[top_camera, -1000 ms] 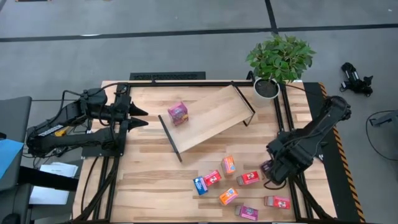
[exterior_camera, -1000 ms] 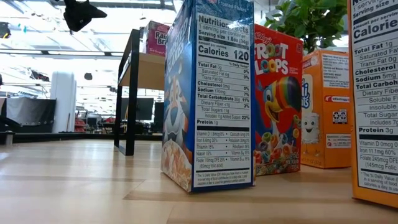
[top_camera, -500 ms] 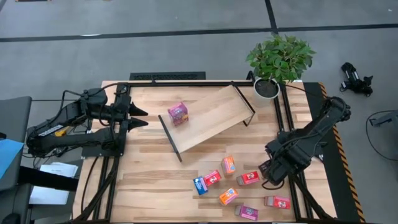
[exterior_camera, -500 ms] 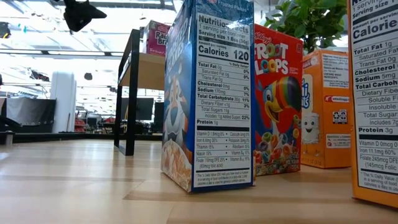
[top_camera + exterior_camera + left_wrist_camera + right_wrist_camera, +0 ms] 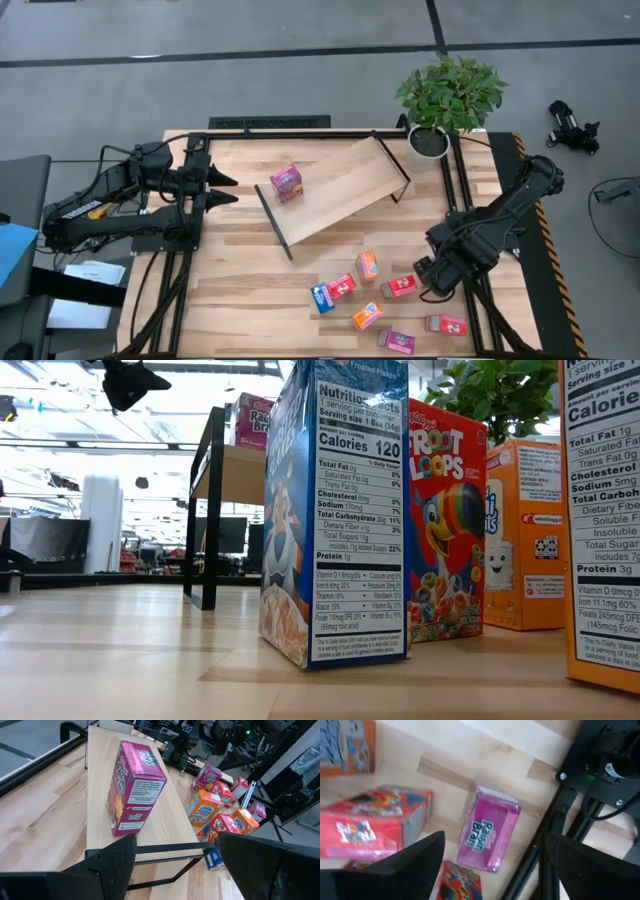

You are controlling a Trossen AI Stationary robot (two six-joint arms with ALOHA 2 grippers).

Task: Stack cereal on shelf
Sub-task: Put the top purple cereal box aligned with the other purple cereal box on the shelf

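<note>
The shelf [image 5: 335, 190] stands tilted across the far middle of the table, and one magenta box [image 5: 286, 182] stands upright on its left part. The other cereal boxes are grouped near the table's near right: orange [image 5: 368, 264], red [image 5: 341, 285], blue [image 5: 321, 298], red [image 5: 400, 286], orange [image 5: 367, 316], magenta [image 5: 397, 341] and another [image 5: 446, 324]. My right gripper [image 5: 432, 277] hovers open over a magenta box [image 5: 490, 832] lying flat by the right rail, one finger on either side of it. My left gripper [image 5: 222, 188] waits open at the left, pointing at the shelf.
A potted plant [image 5: 447, 95] sits at the far right corner. Black frame rails [image 5: 462, 200] run along the table's edges, and one lies close beside the magenta box under my right gripper. Bare wood lies between the left arm and the boxes.
My right gripper has crept a little toward the table's near left, over the magenta box by the right rail. The boxes and the shelf have stayed put.
</note>
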